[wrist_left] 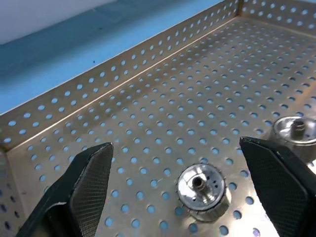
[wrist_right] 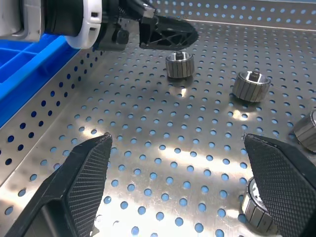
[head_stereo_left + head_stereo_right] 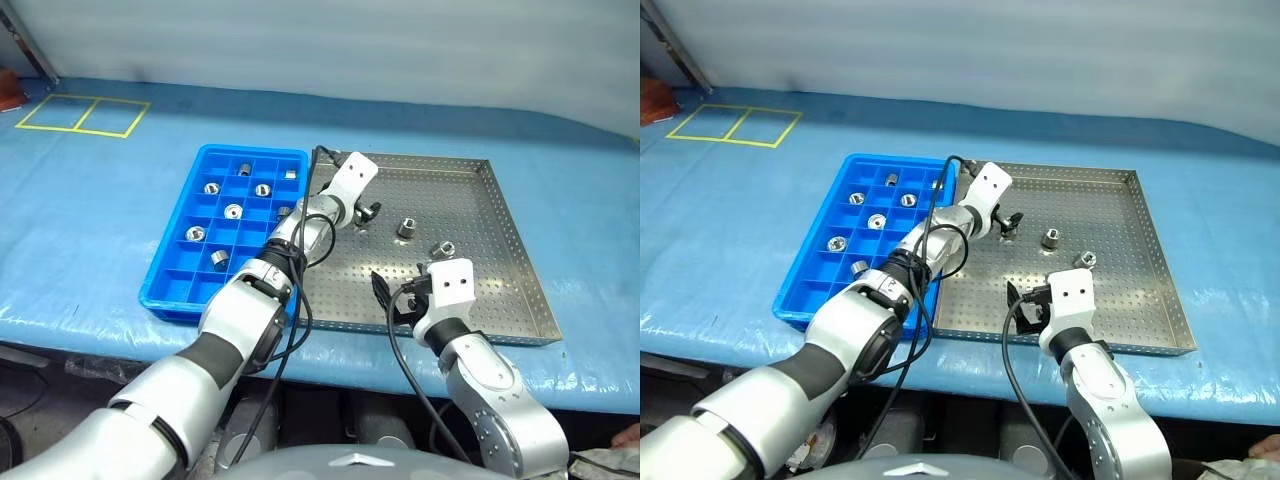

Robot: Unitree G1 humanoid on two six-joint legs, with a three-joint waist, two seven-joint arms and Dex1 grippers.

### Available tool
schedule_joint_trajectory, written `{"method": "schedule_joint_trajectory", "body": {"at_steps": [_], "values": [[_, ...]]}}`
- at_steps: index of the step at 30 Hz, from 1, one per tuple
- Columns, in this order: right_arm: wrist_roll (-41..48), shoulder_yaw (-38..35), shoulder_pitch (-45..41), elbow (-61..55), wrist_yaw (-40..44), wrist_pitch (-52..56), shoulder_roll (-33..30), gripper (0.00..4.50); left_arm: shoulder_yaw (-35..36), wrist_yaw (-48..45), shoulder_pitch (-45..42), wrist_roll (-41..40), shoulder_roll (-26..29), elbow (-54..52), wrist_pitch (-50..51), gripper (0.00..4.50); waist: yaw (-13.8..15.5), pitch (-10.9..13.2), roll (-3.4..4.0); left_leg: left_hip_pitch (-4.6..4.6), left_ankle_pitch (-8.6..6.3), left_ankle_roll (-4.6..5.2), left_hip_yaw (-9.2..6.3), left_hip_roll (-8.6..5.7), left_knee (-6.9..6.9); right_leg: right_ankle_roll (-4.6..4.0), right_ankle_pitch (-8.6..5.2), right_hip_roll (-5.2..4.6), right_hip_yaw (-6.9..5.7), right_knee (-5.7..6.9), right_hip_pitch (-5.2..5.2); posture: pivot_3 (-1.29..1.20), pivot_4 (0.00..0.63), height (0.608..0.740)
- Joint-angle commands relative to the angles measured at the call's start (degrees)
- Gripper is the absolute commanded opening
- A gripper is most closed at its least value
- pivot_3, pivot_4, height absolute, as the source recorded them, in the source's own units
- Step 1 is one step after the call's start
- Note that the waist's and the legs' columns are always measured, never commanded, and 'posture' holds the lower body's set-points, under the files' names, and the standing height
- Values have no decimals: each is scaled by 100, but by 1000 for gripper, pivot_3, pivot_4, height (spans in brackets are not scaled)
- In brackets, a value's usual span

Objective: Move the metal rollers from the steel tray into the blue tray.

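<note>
Left gripper poised open over a roller in the steel tray.
Jaws are spread to straddle it; the right gripper, also open, is moving slowly at 6 o'clock; the blue tray is part-filled.

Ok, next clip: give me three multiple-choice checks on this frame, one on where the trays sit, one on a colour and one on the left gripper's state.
1. Where is the blue tray relative to the steel tray?
A. Beside it, on the robot's left
B. Beside it, on the robot's right
C. Stacked on top of it

2. What colour is the tape outline on the table cover?
A. Red
B. White
C. Yellow

3. What state is the left gripper in?
A. Shut on a roller
B. Open over a roller
C. Shut and empty

Answers:
1 A: the blue tray lies along the steel tray's left edge.
2 C: the tape outline is yellow.
3 B: the left gripper has its fingers spread, with a roller standing on the steel tray between them.
</note>
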Motion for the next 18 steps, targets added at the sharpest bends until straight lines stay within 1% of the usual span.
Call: {"method": "schedule_joint_trajectory", "body": {"at_steps": [1,8,13,18], "values": [[-83,27,123,-346,-106,-193,71,4500,178,84,-237,-74,-427,184,-324,4455,-36,0,0,0,0,0,1,0,0,1,0,-1,0,-1,0,-120,150,740],[-186,-50,468,-592,-237,-264,141,4500,363,-206,-204,-160,-471,346,-491,4455,-167,0,1,1,-1,0,5,2,0,-2,-1,0,5,0,-2,-173,150,740],[-234,-126,821,-784,-329,-312,195,4500,331,-12,-245,-12,-433,434,-509,4455,-244,-1,1,1,-1,0,12,3,0,-1,0,0,12,1,-4,-214,150,740],[-292,-138,1098,-905,-432,-405,278,4500,344,108,-241,50,-423,488,-598,4455,-394,-1,2,2,-5,-1,28,3,0,-1,0,-2,29,1,-8,-259,150,740]]}}
